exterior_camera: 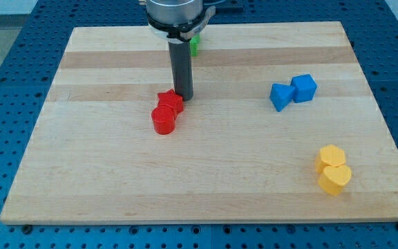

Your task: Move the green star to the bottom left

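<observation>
Pincer-less, my tip touches the red block; green star sits behind, toward the view's top.

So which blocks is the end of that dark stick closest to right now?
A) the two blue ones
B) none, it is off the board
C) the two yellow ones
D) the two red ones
D: my tip sits right beside the upper red block, just to its right in the view, with the red cylinder just below that; the blue blocks and the yellow blocks lie far off toward the view's right.
</observation>
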